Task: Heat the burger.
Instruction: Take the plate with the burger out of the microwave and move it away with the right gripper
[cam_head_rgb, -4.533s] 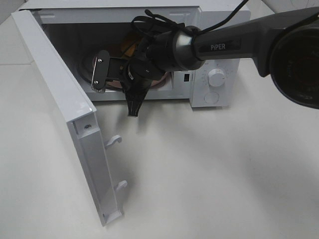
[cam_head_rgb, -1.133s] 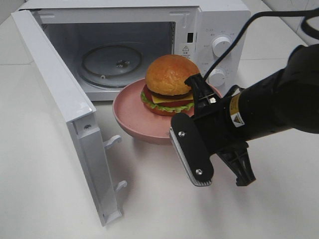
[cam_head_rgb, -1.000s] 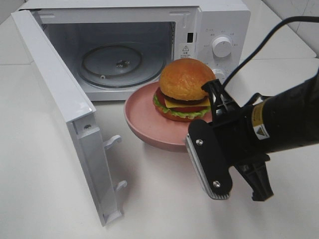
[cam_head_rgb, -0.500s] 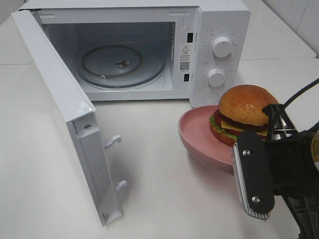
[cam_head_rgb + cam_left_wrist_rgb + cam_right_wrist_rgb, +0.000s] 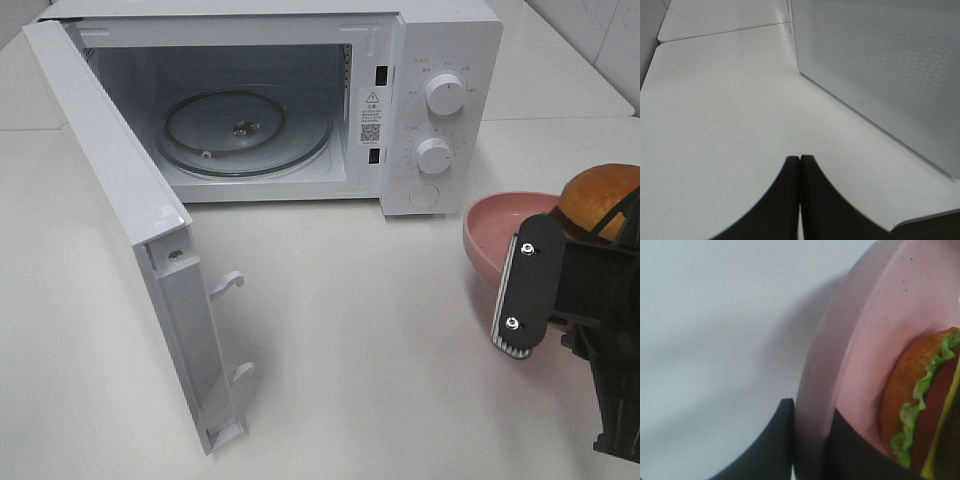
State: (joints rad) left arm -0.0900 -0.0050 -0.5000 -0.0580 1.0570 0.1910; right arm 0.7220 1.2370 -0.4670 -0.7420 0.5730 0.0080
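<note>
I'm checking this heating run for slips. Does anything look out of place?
No. The burger rides on the pink plate, pinched at its rim by the right gripper, off right of the microwave, whose door hangs open.

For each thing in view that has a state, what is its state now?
microwave door: fully open.
turntable: bare, nothing on it.
burger: on the pink plate, outside the microwave.
pink plate: rim clamped in the right gripper.
left gripper: shut, empty.
</note>
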